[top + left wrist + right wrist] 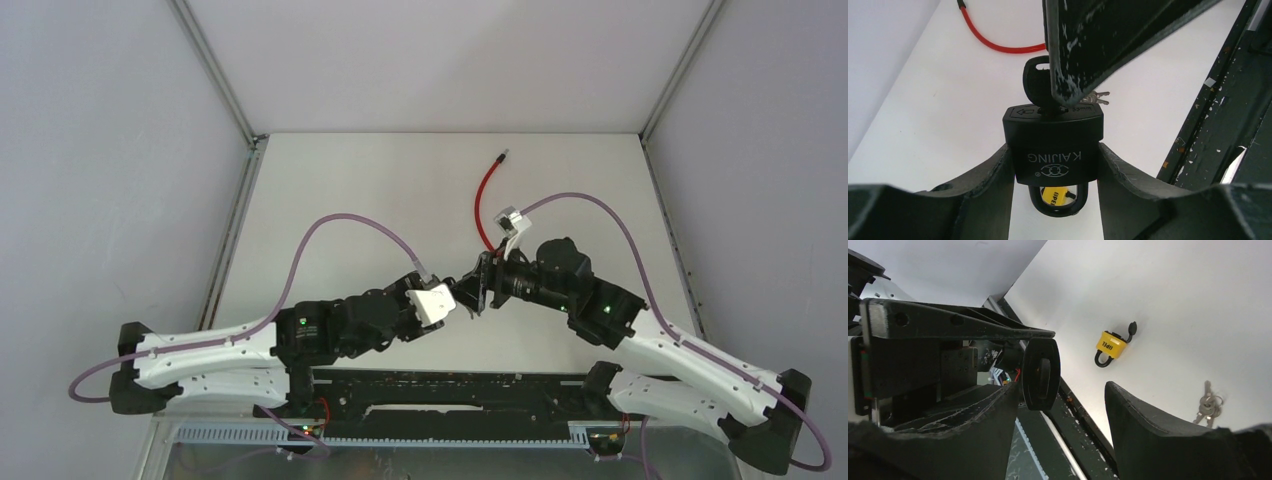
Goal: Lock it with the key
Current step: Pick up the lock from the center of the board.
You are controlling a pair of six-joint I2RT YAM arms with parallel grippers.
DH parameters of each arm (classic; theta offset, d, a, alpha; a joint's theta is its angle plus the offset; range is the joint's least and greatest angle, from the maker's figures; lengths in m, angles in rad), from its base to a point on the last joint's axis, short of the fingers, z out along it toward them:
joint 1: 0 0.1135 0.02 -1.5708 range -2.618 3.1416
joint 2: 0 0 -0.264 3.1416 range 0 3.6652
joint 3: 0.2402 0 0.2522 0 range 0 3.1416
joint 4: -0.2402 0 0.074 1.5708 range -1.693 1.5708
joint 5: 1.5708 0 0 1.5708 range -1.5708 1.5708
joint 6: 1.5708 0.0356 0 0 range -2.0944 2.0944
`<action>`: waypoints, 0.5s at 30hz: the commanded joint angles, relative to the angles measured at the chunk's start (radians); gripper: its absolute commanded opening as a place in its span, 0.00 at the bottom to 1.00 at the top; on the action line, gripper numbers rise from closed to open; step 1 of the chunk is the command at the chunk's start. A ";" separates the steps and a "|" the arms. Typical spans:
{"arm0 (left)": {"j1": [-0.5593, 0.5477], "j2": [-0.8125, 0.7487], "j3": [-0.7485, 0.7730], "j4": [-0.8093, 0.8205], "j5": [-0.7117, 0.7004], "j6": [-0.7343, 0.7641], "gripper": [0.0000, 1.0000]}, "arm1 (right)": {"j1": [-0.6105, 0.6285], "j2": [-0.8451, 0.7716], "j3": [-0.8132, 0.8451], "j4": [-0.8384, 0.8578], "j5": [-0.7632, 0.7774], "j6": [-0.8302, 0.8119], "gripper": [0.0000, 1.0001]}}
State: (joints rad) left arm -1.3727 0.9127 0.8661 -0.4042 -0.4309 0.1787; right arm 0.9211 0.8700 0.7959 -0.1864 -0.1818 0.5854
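Left hand (1054,152) clamps the black padlock (1055,132); right hand (1060,387), open around the key (1041,372), should pinch its head squarely before turning.

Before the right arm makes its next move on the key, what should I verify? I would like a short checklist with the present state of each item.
1. Black padlock held between the fingers of the left gripper: ok.
2. Key seated in the padlock: ok.
3. Right gripper closed on the key head: not ok, jaws open.
4. Shackle locked: cannot tell.
5. Yellow padlock and spare keys lying apart from the work: ok.
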 commanded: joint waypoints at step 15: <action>-0.035 0.042 0.123 0.133 -0.003 0.047 0.00 | -0.003 0.112 0.047 0.082 -0.142 0.073 0.44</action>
State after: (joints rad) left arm -1.3933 0.9615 0.8925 -0.3775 -0.4335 0.1955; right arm 0.9207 0.9695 0.7979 -0.1619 -0.2932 0.6556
